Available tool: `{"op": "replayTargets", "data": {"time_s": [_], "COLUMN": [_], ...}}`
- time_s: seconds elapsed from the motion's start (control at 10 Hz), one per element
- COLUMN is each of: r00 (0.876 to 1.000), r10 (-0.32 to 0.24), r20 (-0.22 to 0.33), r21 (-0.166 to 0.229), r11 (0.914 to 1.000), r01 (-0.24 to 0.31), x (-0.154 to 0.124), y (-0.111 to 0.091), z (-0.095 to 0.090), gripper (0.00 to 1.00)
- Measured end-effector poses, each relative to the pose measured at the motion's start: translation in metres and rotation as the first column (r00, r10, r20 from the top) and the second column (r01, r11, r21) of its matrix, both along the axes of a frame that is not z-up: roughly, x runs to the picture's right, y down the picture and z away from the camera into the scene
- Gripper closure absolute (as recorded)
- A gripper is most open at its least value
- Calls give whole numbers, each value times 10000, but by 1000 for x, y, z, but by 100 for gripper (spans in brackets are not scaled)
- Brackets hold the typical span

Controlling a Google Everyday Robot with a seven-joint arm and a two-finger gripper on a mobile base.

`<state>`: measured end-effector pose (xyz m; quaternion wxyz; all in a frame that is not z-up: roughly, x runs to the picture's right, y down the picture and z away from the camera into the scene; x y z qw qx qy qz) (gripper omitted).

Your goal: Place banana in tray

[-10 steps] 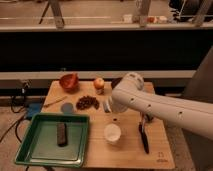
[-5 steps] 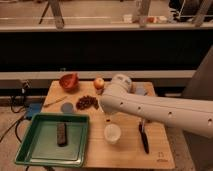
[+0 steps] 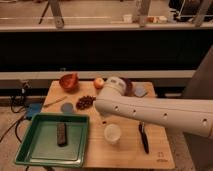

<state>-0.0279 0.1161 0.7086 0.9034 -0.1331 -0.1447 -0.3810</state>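
White arm (image 3: 150, 112) across board (image 3: 125, 152), claw hidden

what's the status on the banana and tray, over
Tool hidden behind white arm above wooden table. Banana not in sight. Large green plastic tray holds only a dark rectangular block. White cup stands right of tray.

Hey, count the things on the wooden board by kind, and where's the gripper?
Green tray: 1
Red bowl: 1
White cup: 1
Fruit: 2, apple and grapes
Grey discs: 2
Dark bar: 1
Black tool: 1
Wooden stick: 1
Dark red object: 1
Total: 11
Gripper: out of sight behind the arm
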Motion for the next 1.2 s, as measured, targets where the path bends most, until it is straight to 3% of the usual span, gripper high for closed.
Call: {"op": "replayTargets", "data": {"time_s": [1.2], "r00": [9857], "r10": [-1130], "r20": [1252], "r21": [296], "r11": [9935], "r01": [1101], "x": [-45], "y": [16], "z": [-1], "gripper": [100]}}
